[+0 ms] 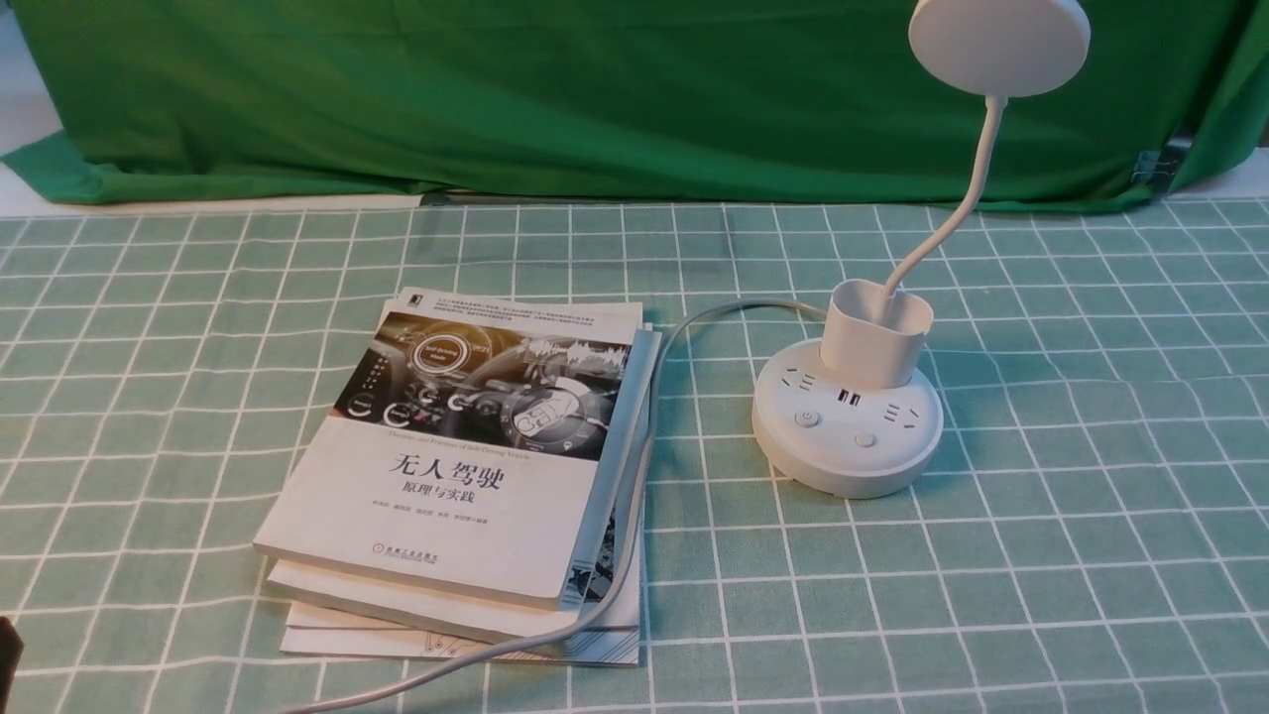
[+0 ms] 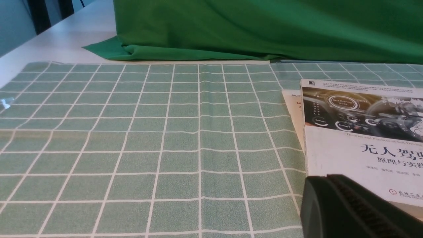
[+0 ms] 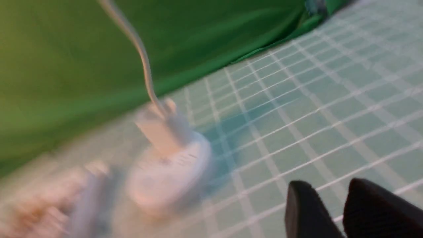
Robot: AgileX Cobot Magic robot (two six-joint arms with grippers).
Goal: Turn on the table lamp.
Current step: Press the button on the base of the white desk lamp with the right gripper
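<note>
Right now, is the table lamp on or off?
Looks off, not certain. On the table lamp, the disc head shows no glow and casts no bright pool on the tablecloth.

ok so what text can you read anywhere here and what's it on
"无人驾驶": top book, cover title
"原理与实践": under that title
"Self-Driving Mode": in its cover picture
"Energy1", "Energy2": there too
Authors and blurb on the cover: too small to read
table lamp: no words readable
</note>
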